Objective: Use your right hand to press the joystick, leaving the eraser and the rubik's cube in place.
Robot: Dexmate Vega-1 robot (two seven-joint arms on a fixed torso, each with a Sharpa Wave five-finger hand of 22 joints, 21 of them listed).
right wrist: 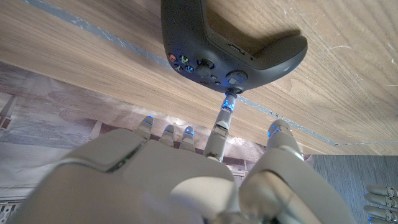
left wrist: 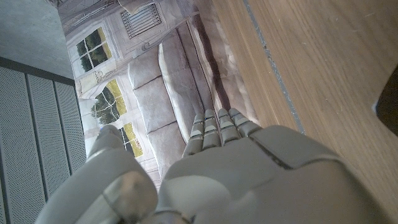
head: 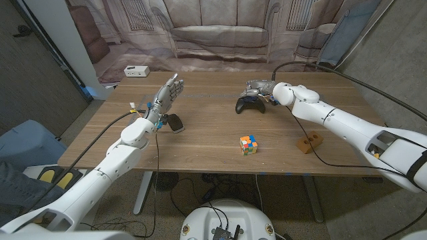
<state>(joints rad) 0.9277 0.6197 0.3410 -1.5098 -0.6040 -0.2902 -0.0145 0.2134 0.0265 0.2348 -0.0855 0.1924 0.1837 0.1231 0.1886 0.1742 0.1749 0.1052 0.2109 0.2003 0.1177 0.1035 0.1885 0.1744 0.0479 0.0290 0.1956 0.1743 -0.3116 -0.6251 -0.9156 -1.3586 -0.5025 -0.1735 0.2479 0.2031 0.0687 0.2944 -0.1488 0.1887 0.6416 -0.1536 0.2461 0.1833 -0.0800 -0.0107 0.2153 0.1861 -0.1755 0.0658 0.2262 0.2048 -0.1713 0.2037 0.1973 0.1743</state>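
A black game controller lies at the far middle of the table. My right hand hovers over it. In the right wrist view one stretched finger touches the controller's joystick, while the other fingers are curled in and hold nothing. The rubik's cube stands nearer the front edge, apart from both hands. A small dark eraser lies by my left wrist. My left hand is raised above the table with its four fingers straight and close together, empty.
A small wooden block sits on the table's right part, under my right forearm. A white box lies on the table's far left corner. Black cables run across the table's right side and down its left side.
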